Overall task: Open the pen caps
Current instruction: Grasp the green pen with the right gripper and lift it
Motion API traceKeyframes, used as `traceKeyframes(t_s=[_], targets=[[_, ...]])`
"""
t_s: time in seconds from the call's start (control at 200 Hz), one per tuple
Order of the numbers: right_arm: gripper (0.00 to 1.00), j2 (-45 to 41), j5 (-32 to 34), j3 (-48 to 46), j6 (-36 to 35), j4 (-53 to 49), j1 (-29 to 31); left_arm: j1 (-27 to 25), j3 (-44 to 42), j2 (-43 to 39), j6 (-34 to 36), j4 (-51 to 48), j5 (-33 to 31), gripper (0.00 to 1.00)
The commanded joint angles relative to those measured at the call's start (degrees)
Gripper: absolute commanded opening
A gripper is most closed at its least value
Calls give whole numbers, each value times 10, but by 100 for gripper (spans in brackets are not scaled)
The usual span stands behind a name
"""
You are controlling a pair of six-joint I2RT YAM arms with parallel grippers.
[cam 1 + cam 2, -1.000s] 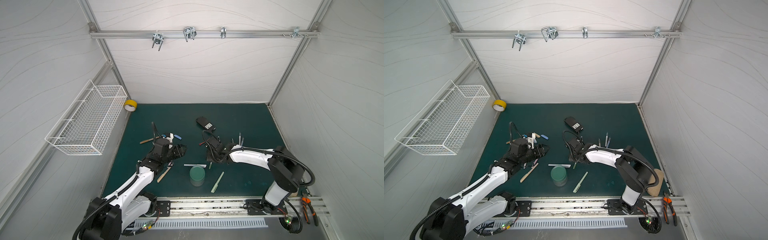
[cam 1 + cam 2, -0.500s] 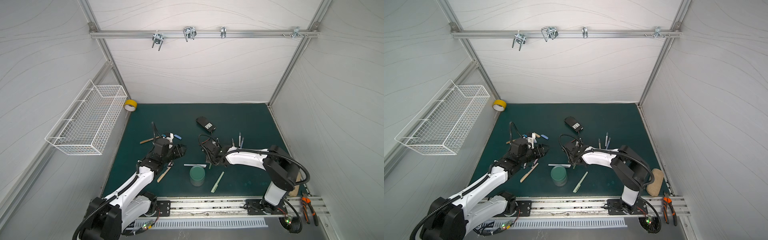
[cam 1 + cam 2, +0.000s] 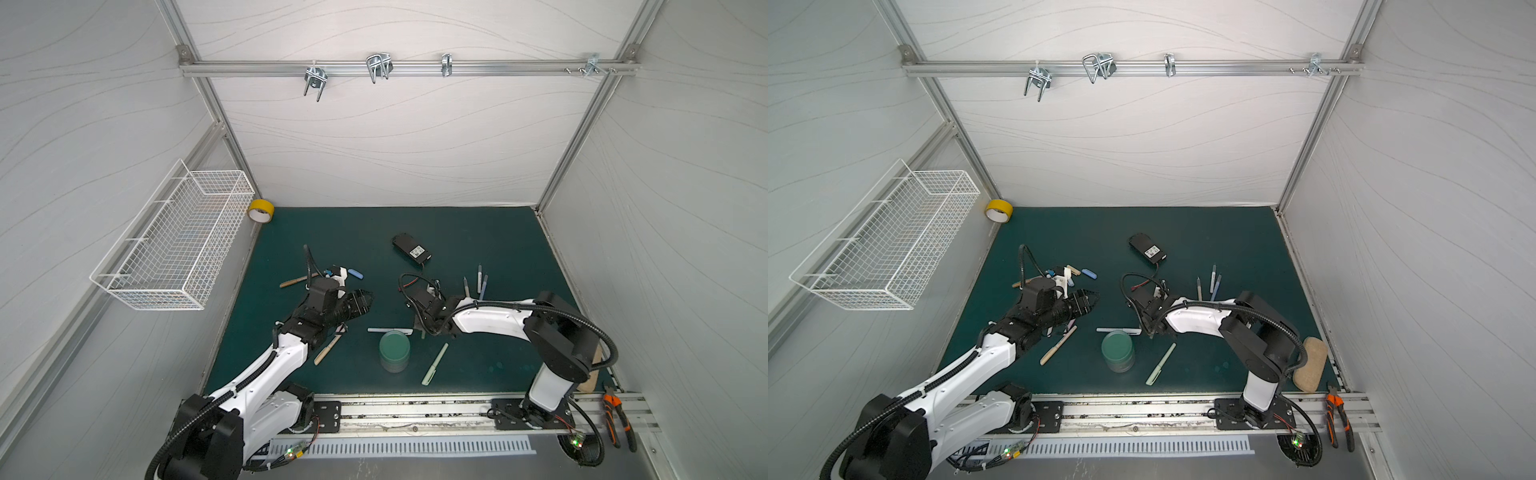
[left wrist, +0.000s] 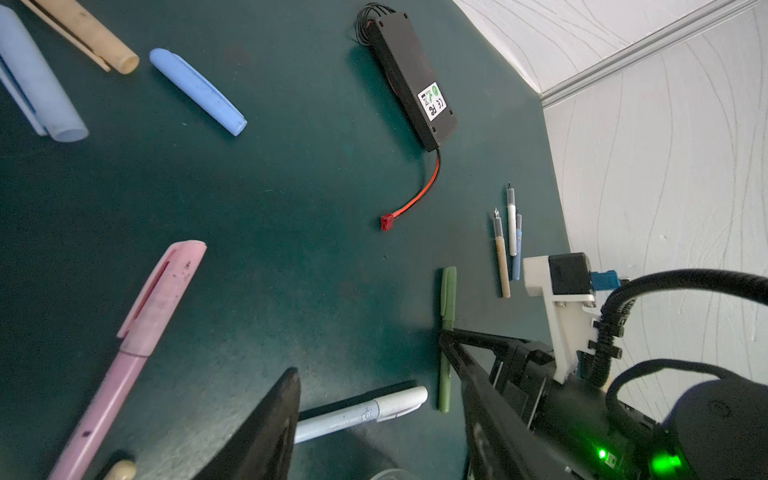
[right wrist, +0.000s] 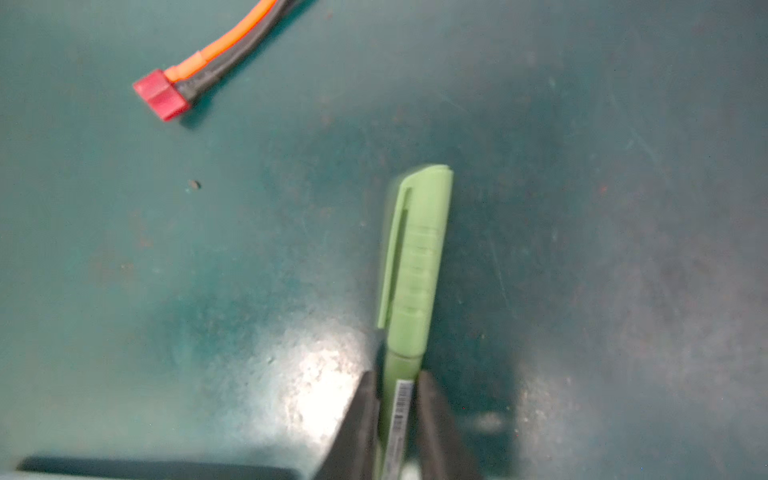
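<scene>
My right gripper (image 5: 397,382) is shut on the barrel of a green pen (image 5: 401,365) lying on the dark green mat. Its green pen cap (image 5: 415,257) is still fitted and sticks out beyond the fingertips. In a top view the right gripper (image 3: 420,328) sits low at the mat's middle. My left gripper (image 3: 365,297) hovers open and empty to the left. Under it lie a white-capped pale blue pen (image 4: 361,411) and a capped pink pen (image 4: 137,332). Loose pen caps lie nearby in blue (image 4: 197,91), pale blue (image 4: 37,83) and tan (image 4: 83,37).
A green round cup (image 3: 394,351) stands just in front of the grippers, with a pale green pen (image 3: 434,364) and a tan pen (image 3: 327,349) beside it. A black battery pack (image 3: 411,250) with red wire lies behind. Uncapped pen bodies (image 3: 478,282) lie at the right.
My right gripper has moved left and nearer along the mat and has shut on the green pen's barrel. The left arm has stayed still and open.
</scene>
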Motion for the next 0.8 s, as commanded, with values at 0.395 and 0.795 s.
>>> traceKeyframes(t_s=[0.395,0.795], targets=[[5,-50,22,-3,-123,-43,2,-2,0,4,-6,17,3,62],[0,-223,-161,-52,-367,61,-105,-3,-43,-62,-27,150,88,62]])
